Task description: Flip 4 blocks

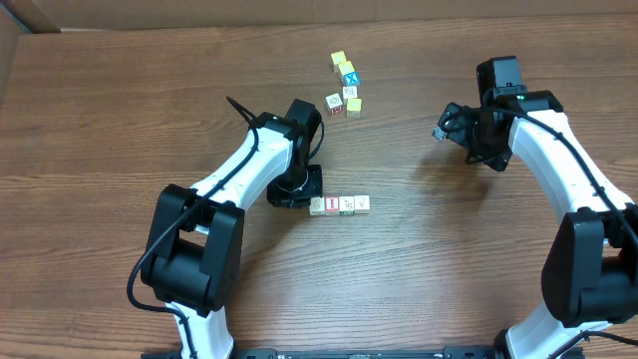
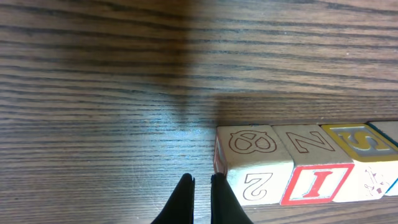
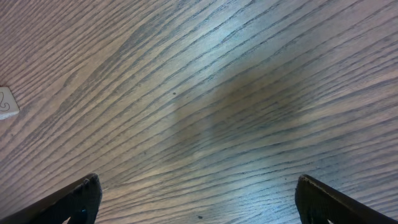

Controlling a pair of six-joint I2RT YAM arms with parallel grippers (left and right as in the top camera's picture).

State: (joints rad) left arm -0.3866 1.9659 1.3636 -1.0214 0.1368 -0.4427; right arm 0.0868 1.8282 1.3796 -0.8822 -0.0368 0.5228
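Blocks (image 1: 332, 204) for the task lie in one tight row of four near the middle of the wooden table (image 1: 120, 120), side by side and touching, the row running left to right. My left gripper (image 1: 304, 194) is down at the left end of that row, clenched on nothing. In the left wrist view its two black fingers (image 2: 180, 199) are pressed together with only a sliver between them, low over the wood. Their tips come just beside the left face of the leftmost block (image 2: 255, 158); whether they touch it I cannot tell. That block shows a pretzel-like outline on top and a 2 on its near face. Next to it on the right, the second block (image 2: 314, 165) has an outlined letter on top and a red-framed I on the near face. The third block (image 2: 360, 144) carries a yellow-framed S on top. The fourth block (image 2: 387, 132) is cut off by the picture edge, with only a blue-edged corner showing.

My right gripper (image 1: 446, 130) hangs over bare wood on the far right, well apart from the row. It is released and empty, its fingertips (image 3: 78, 196) spread to the two lower corners of the right wrist view.

Far beyond the row lies a loose cluster of cubes (image 1: 350, 93), some of them yellow-topped.
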